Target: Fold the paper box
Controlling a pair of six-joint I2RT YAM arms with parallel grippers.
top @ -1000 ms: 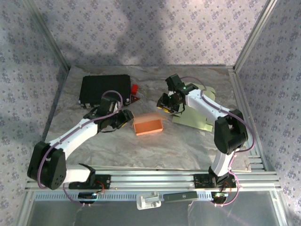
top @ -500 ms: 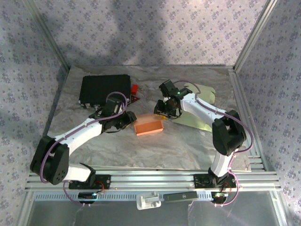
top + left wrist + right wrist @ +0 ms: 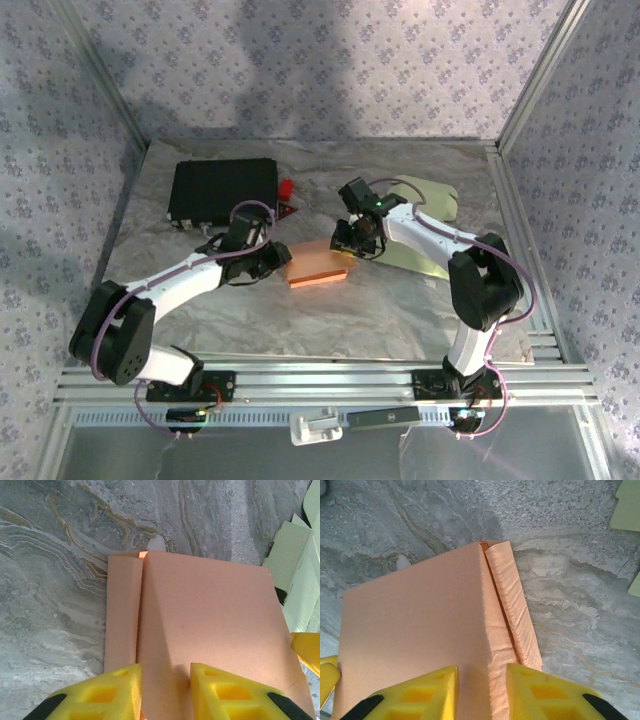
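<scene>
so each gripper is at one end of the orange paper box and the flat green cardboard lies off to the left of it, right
Not quite. The green cardboard lies to the right of the orange paper box, by the right arm, as the top external view shows. The rest holds: the left gripper and the right gripper are each at one end of the box.

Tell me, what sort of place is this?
Probably a robotics lab test cell, not a home or factory line. A white left arm and right arm are bolted to an aluminium rail at a table walled with patterned panels, working on an orange paper box.
</scene>
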